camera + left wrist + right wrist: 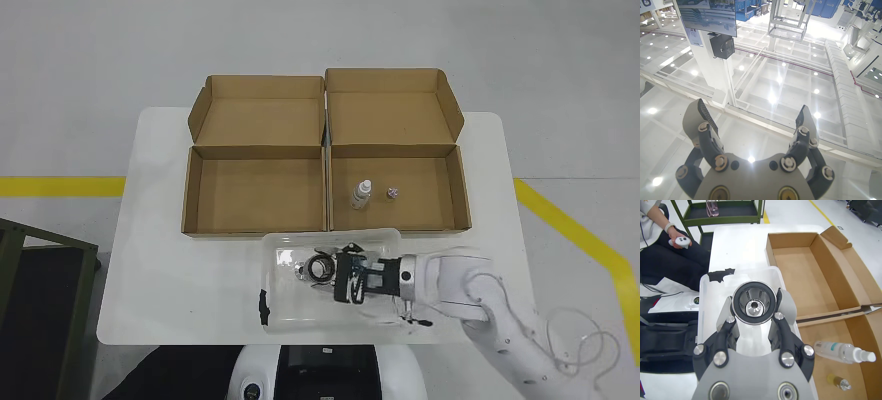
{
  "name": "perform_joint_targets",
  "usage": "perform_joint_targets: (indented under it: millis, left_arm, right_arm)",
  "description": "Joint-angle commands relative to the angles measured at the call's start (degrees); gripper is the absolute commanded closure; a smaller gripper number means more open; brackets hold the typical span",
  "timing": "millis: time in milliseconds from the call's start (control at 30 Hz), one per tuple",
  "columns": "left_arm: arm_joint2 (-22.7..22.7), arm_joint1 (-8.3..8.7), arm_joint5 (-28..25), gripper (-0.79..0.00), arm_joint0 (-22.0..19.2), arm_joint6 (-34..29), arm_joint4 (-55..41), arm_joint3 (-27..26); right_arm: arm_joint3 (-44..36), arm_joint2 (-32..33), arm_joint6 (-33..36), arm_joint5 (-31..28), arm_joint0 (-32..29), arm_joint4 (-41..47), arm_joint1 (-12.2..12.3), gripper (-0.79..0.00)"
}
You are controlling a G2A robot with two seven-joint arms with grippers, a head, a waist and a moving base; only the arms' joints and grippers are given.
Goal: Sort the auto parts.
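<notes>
Right wrist view: our right claw [755, 298] grips a round metal part [754, 284] above the clear bin [703, 306] at the worktop's near edge. Our left claw [751, 106] gapes empty. We judge the sorting about half done: a bottle [361, 192] and a small cylinder [393, 191] lie in the right box [455, 190], and one other part waits in the bin.

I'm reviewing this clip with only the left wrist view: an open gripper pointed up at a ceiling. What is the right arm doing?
Observer: The right gripper is shut on a round metal part with a black rim.
Reviewer: Where over the table is it?
Observer: Over the clear bin, which sits at the edge of the table nearest the robot.
Reviewer: Is anything sorted yet?
Observer: The cardboard box on the right arm's side holds a spray bottle and a small metal piece.
</notes>
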Motion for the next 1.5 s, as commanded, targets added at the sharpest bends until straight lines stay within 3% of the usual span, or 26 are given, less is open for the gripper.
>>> perform_joint_targets:
  millis: [0,733,1233,1467]
  left_arm:
    - [0.0,0.0,0.0,-0.785,0.0,0.0,0.0,0.0]
    - [0.0,0.0,0.0,-0.785,0.0,0.0,0.0,0.0]
    - [0.0,0.0,0.0,-0.785,0.0,0.0,0.0,0.0]
    - [0.0,0.0,0.0,-0.785,0.0,0.0,0.0,0.0]
  right_arm:
    - [-0.3,1.1,-2.1,-0.1,-0.6,0.5,0.1,0.0]
    - [-4.4,5.1,-13.3,0.6,3.7,3.9,-0.4,0.0]
    - [-3.7,5.9,-14.9,2.4,12.6,6.6,-1.5,0.0]
    - [0.8,1.3,-13.5,3.0,14.2,6.5,-2.4,0.0]
